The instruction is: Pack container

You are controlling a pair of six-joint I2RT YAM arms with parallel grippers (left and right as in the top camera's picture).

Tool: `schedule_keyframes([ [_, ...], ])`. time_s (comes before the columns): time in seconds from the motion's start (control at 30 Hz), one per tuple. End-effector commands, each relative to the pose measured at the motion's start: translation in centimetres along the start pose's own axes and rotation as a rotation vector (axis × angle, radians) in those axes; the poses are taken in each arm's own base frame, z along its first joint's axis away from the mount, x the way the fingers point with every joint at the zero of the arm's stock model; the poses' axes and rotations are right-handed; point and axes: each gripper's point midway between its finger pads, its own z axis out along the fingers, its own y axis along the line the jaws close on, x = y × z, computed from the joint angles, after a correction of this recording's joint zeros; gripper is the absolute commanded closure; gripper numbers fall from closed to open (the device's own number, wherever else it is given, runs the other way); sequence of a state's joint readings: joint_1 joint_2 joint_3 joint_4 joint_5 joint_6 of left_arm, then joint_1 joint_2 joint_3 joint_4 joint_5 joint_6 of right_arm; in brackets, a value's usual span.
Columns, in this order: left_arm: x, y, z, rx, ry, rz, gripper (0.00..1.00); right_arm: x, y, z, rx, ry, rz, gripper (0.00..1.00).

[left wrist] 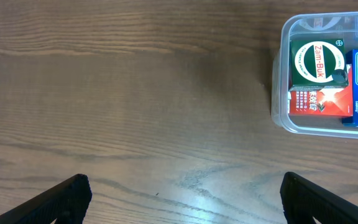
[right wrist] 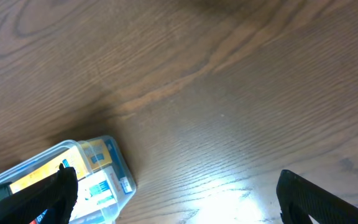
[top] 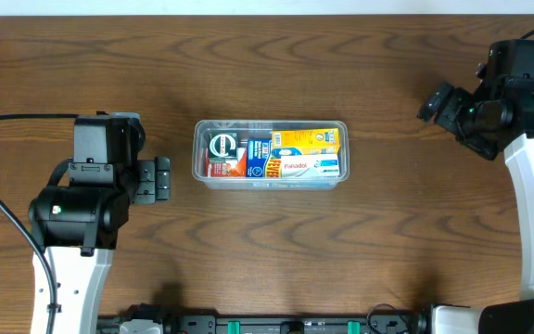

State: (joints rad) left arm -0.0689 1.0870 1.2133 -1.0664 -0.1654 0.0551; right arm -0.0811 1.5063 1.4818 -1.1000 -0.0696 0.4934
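Dark wooden table (top: 360,56) holds the container (top: 345,139) at its centre, seemingly full of boxes (top: 295,165), so the left gripper (top: 160,178) and right gripper (top: 437,102), both spread open, had best back off without nudging it.

One wooden table (top: 276,65). One clear container (top: 269,123), midway between left and right edges. Inside, five small boxes made out: one green Zam-Buk box (top: 222,145), one red box (top: 219,168), one blue box (top: 257,150), one yellow box (top: 310,139), one Panadol box (top: 306,167). Two grippers: left gripper (top: 160,178), right gripper (top: 431,105).
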Motion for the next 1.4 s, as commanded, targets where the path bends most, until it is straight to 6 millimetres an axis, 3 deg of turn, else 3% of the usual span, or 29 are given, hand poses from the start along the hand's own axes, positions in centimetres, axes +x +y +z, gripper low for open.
schedule_keyframes([
  [0.0,-0.4,0.5,-0.3,-0.021,-0.012,-0.015,0.02,-0.9,-1.1,-1.0,0.056,-0.061,0.011,0.01],
  [0.23,-0.4,0.5,-0.3,-0.021,-0.012,-0.015,0.02,-1.0,-2.9,-4.4,0.138,-0.241,-0.011,0.01],
  [0.33,-0.4,0.5,-0.3,-0.021,-0.012,-0.015,0.02,-1.4,-2.5,-5.4,0.103,-0.383,-0.111,0.01],
  [0.5,-0.4,0.5,-0.3,-0.021,-0.012,-0.015,0.02,0.6,-2.6,-6.0,0.01,-0.572,-0.262,0.01],
  [0.73,-0.4,0.5,-0.3,-0.021,-0.012,-0.015,0.02,5.8,-5.9,-3.9,-0.015,-0.632,-0.262,0.01],
  [1.0,-0.4,0.5,-0.3,-0.021,-0.012,-0.015,0.02,9.7,-8.5,-0.9,-0.056,-0.737,-0.254,0.01],
  [1.37,-0.4,0.5,-0.3,-0.021,-0.012,-0.015,0.02,12.1,-9.9,2.1,-0.102,-0.804,-0.252,0.01],
])
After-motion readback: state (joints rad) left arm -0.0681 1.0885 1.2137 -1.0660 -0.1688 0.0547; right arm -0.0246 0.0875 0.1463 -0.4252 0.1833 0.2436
